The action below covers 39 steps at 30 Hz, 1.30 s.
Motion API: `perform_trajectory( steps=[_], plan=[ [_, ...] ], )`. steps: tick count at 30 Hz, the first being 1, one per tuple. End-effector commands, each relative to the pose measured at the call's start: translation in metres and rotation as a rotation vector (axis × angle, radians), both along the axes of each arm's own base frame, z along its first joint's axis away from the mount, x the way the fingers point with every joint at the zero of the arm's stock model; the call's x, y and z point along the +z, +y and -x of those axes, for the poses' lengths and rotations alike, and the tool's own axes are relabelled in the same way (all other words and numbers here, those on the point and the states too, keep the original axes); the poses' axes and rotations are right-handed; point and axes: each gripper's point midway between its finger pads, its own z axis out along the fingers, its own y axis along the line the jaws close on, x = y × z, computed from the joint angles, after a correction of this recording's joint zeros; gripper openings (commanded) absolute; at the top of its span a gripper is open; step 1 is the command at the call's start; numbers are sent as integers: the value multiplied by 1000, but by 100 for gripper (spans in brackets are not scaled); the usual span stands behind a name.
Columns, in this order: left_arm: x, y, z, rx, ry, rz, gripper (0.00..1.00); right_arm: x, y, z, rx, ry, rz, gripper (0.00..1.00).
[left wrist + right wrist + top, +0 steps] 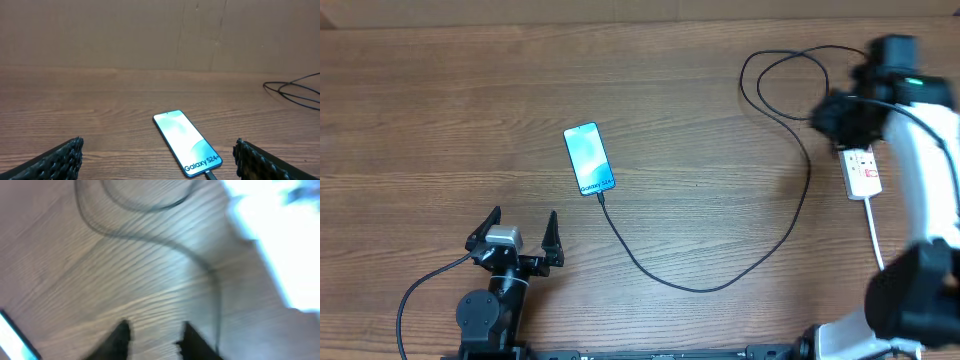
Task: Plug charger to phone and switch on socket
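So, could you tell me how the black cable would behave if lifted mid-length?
Probably floppy: the cable lies in loose curves and loops, so it would likely sag either side of a grip. It looks thin, so likely light. One end seems plugged into the phone, so pulling may drag that.

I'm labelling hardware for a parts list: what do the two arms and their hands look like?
The left arm is black with a silver-grey wrist block and a black cable looping off it; the left hand has two tapering black fingers with ribbed pads. The right arm has white links, black joints and a small green light; the right hand has dark pointed fingers.
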Motion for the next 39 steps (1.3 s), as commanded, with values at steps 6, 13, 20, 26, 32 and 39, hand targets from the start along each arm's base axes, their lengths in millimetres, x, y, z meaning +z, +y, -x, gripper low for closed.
perform_trajectory(
  steps=[6,13,20,26,32,39],
  plan=[
    [0,-2,1,-10,-9,-22,100,1,-117,35,-290,40,125,79],
    [0,-2,1,-10,-9,-22,100,-21,-161,45,-329,89,176,81],
    [0,-2,1,-10,-9,-22,100,-58,-174,36,-283,139,175,87],
    [0,-2,1,-10,-9,-22,100,-91,-178,30,-278,183,157,90],
    [0,-2,1,-10,-9,-22,100,-124,-177,32,-268,247,130,90],
    [0,-2,1,-10,-9,-22,99,-141,-175,22,-259,232,100,91]
  ],
)
